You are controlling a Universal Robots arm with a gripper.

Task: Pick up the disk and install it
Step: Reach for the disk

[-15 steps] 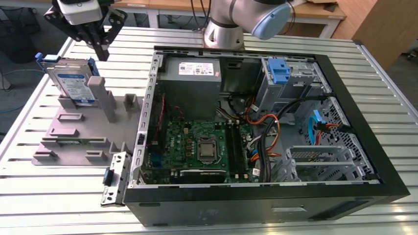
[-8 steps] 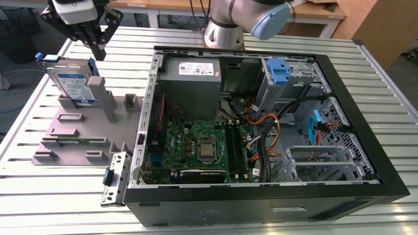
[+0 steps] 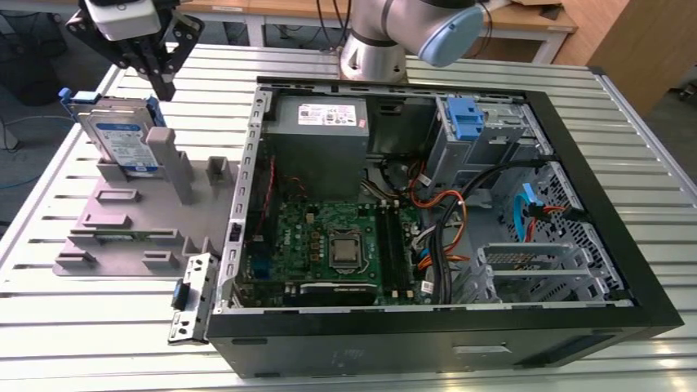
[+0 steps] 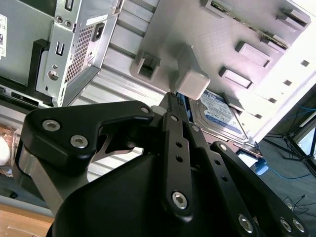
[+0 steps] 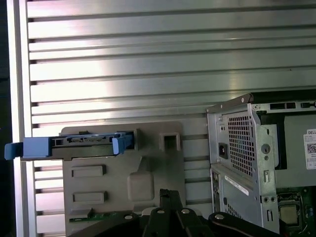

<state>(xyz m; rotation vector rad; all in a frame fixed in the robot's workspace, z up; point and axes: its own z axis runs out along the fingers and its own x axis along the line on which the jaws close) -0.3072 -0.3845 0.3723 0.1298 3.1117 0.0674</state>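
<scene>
Room around the disk (image 3: pixel 122 137) is open on the slatted metal table (image 3: pixel 98 327). The table's edge lies beyond it toward the exterior view's left. On the right, past the tray's posts, stands the wall of the open computer case (image 3: pixel 360 351).

The disk stands on one long edge in a slot of the grey plastic tray (image 3: pixel 109 220), leaning slightly. Its broad labelled face is turned toward the exterior camera. In the first wrist view the disk (image 5: pixel 84 146) shows edge-on, its long axis along the table's slats and a blue rail at each end.

The gripper (image 3: pixel 163 86) hangs above the tray's far end, near the disk and not touching it. Its fingers are pressed together on nothing.

The disk's label is blue and white, and the power supply (image 3: pixel 318 122) carries a small white one. I cannot make out the print on either.
</scene>
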